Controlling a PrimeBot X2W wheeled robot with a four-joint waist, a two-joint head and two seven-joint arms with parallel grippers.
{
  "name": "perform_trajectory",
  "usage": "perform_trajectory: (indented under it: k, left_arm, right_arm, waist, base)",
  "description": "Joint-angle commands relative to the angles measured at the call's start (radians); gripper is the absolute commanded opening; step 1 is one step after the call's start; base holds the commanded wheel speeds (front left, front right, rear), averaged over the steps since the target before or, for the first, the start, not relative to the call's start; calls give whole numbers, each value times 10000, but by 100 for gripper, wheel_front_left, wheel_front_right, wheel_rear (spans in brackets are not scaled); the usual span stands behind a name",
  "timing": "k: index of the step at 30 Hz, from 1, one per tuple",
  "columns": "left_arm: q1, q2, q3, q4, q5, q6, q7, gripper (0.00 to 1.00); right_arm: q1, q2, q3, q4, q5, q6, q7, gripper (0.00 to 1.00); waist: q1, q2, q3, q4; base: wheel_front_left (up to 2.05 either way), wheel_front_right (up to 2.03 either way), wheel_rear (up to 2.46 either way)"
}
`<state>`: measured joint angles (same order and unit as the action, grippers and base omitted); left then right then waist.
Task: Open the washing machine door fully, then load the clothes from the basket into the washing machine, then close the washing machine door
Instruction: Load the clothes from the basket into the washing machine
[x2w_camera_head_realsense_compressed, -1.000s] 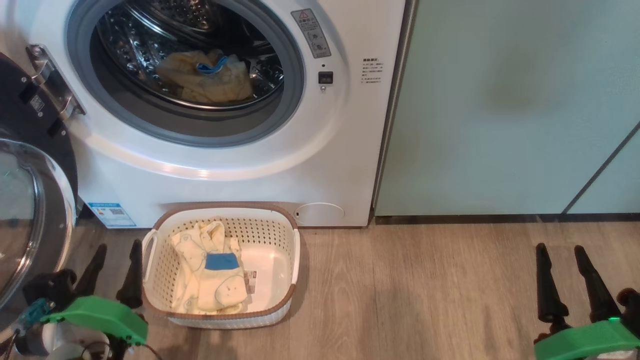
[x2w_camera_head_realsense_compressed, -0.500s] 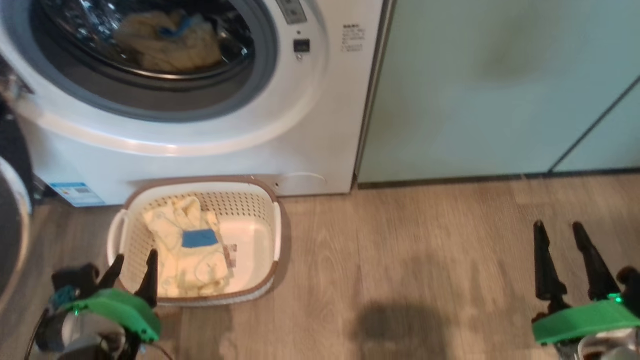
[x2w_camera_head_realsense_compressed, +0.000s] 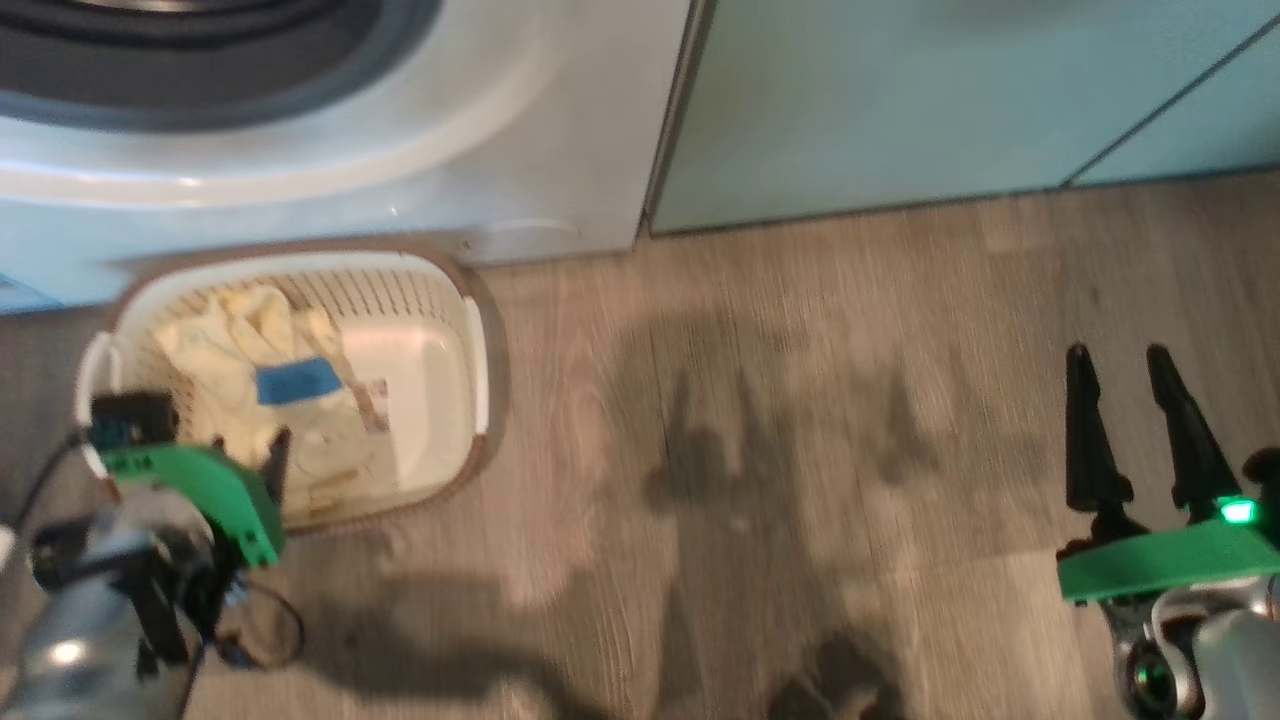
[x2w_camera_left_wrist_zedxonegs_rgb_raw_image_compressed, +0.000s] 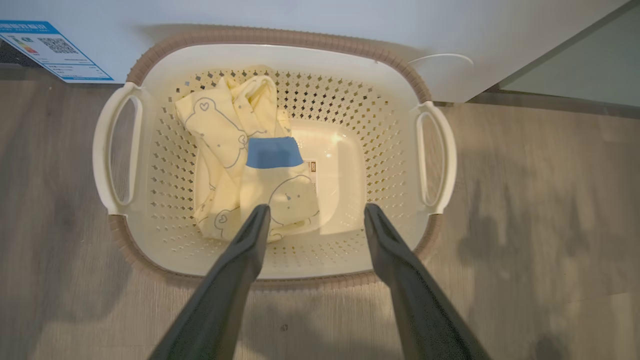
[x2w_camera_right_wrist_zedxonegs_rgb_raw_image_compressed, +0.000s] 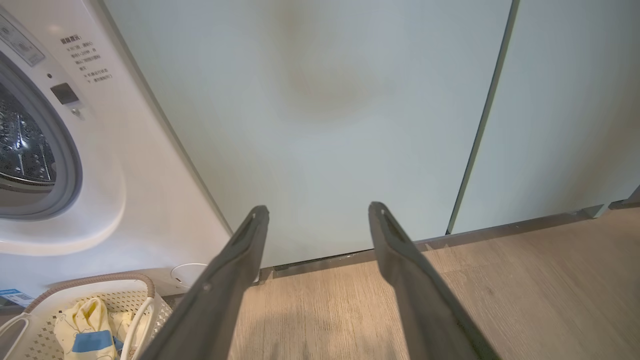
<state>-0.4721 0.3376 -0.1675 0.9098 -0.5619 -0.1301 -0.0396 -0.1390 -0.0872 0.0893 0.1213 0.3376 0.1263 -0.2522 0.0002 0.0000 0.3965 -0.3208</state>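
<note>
Clothes (x2w_camera_left_wrist_zedxonegs_rgb_raw_image_compressed: 220, 135), pale yellow with bear faces and a blue patch (x2w_camera_left_wrist_zedxonegs_rgb_raw_image_compressed: 274, 152), lie in the left half of the basket (x2w_camera_left_wrist_zedxonegs_rgb_raw_image_compressed: 280, 36). The basket stands on the wood floor (x2w_camera_head_realsense_compressed: 800, 400) against the foot of the washing machine (x2w_camera_head_realsense_compressed: 300, 150). In the left wrist view you see the left gripper (x2w_camera_left_wrist_zedxonegs_rgb_raw_image_compressed: 317, 207) poised over the near part of the basket. One fingertip overlaps the near edge of the clothes; the other overlaps the bare bottom beside them. You cannot tell whether the first tip touches the cloth.

Compared with the head view of one second ago, the camera has tipped down. The drum opening is now cut to a dark strip at the top edge and the basket sits higher in the picture; that shift is the camera's, not the basket's. The left gripper itself has moved: then it stood outside the basket's left handle, now its one visible finger lies across the near left corner, over the cloth. The right gripper (x2w_camera_head_realsense_compressed: 1118, 352) keeps its place over bare floor, well apart from the basket.

Left gripper: fingers spread wide, nothing held. Right gripper: fingers likewise spread, nothing between them; in its wrist view they point toward the pale green cabinet doors (x2w_camera_right_wrist_zedxonegs_rgb_raw_image_compressed: 325, 125).
</note>
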Motion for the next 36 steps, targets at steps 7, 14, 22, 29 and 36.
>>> perform_trajectory:
  k: [7, 14, 22, 29, 36]
  left_arm:
    - [-2310, 711, -189, 1169, -163, -5, 626, 100]
    - [-3726, 747, -452, 2282, 114, 299, 889, 100]
    - [-5153, 814, -780, 3221, 483, 997, 1160, 100]
    - [-5881, 1103, -878, 3502, 565, 1274, 1301, 100]
    - [-6580, 1356, -969, 3596, 601, 1294, 1326, 100]
  right_arm:
    - [-928, -17, 267, -420, 72, 44, -95, 100]
    - [-1432, -50, 324, -506, 78, 44, -95, 100]
    - [-1978, -33, 535, -566, 106, 44, -95, 100]
    - [-2268, 33, 679, -614, 126, 44, -95, 100]
    - [-2469, 68, 782, -655, 133, 44, -95, 100]
  waist:
    - [-2, 0, 2104, -121]
    - [-2, 0, 3111, -26]
    - [-2, 0, 4131, -141]
    - [-2, 0, 4774, -441]
    - [-2, 0, 5438, -564]
  base:
    - [0, 0, 0]
    - [0, 0, 0]
    - [0, 0, 0]
    - [0, 0, 0]
    - [0, 0, 0]
